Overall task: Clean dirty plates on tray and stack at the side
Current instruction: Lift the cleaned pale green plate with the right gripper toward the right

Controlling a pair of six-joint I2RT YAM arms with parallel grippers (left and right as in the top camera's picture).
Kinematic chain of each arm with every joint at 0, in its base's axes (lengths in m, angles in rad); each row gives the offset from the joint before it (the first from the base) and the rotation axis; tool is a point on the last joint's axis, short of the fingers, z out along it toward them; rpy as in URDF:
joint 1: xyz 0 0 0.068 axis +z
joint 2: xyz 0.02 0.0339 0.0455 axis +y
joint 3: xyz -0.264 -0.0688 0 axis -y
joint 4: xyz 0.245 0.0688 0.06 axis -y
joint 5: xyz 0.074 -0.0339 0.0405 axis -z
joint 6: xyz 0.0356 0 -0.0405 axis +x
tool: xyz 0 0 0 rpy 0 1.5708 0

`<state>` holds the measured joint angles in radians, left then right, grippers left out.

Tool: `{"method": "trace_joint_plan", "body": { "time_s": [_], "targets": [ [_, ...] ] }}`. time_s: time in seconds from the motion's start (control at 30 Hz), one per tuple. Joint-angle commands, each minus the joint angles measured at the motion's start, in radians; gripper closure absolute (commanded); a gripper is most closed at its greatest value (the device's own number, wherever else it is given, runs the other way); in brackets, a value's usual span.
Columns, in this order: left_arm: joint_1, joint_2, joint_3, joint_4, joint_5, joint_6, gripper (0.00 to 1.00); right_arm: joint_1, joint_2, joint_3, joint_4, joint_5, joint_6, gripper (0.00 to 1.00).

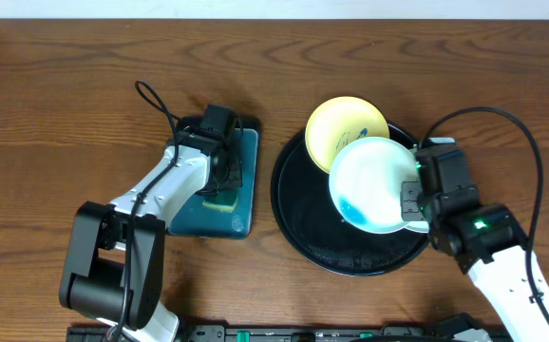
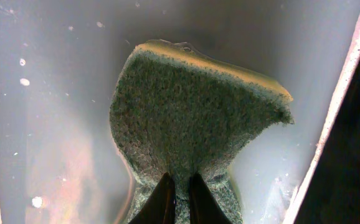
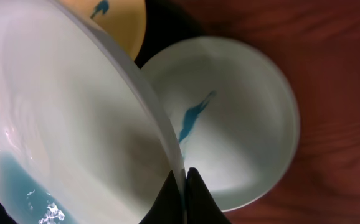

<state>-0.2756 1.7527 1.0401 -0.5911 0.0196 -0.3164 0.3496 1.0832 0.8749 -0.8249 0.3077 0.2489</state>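
Observation:
The black tray (image 1: 298,204) sits right of centre. A pale yellow plate (image 1: 346,128) with a teal scribble leans on its back rim. My right gripper (image 1: 409,195) is shut on the right rim of a mint-white plate (image 1: 374,180) and holds it tilted above the tray, with teal liquid pooled at its low edge. In the right wrist view the fingertips (image 3: 183,177) pinch that plate (image 3: 61,124). Below it lies a second mint-white plate (image 3: 242,124) with a teal streak. My left gripper (image 2: 179,186) is shut on the sponge (image 2: 192,112).
A rectangular teal tray (image 1: 241,214) stands left of the black tray, and the sponge (image 1: 222,201) rests inside it under my left gripper (image 1: 223,188). Its wet floor and pale rim (image 2: 348,93) fill the left wrist view. Brown wood tabletop (image 1: 66,95) surrounds both trays.

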Motion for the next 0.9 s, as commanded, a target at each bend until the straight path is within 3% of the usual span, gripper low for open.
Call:
{"method": "trace_joint_plan", "body": {
  "time_s": [0.0, 0.33, 0.87],
  "targets": [
    [0.002, 0.028, -0.025, -0.011, -0.004, 0.009, 0.92, 0.071, -0.011, 0.033, 0.003, 0.195, 0.009, 0.99],
    [0.002, 0.028, -0.025, -0.011, -0.004, 0.009, 0.92, 0.253, 0.027, 0.034, 0.010, 0.495, -0.004, 0.99],
    [0.002, 0.028, -0.025, -0.011, -0.004, 0.009, 0.92, 0.327, 0.118, 0.034, 0.140, 0.605, -0.220, 0.99]
  ]
}}
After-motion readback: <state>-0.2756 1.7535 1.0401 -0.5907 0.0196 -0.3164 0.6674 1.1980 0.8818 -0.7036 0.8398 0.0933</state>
